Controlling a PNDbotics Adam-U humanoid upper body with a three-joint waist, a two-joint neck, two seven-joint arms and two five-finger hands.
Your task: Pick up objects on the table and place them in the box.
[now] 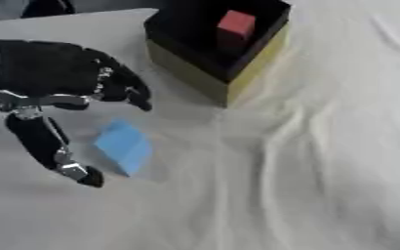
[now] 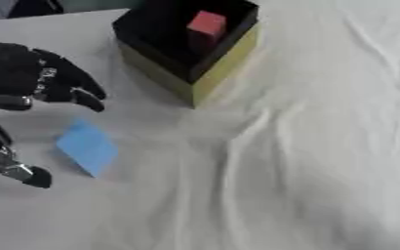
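With a red block [image 1: 236,24] already in the box [image 1: 237,73], the left hand [image 1: 46,73] hovers spread above the blue block [image 1: 123,146] on the cloth-covered tabletop [image 1: 306,171], apparently needing to descend and close around it

The robot's black left hand [image 1: 46,73] is cut off by the left edge in both views; in the right eye view its wrist is out of the picture. The far rim of the black-lined, yellow-sided cardboard box [image 1: 242,73] is cropped by the top edge. The small red block [image 1: 236,24] inside it shows only its upper part; its base is lost in the dark interior. The light blue block [image 1: 122,145] on the white cloth [image 1: 323,171] is blurred, so its exact shape cannot be told.
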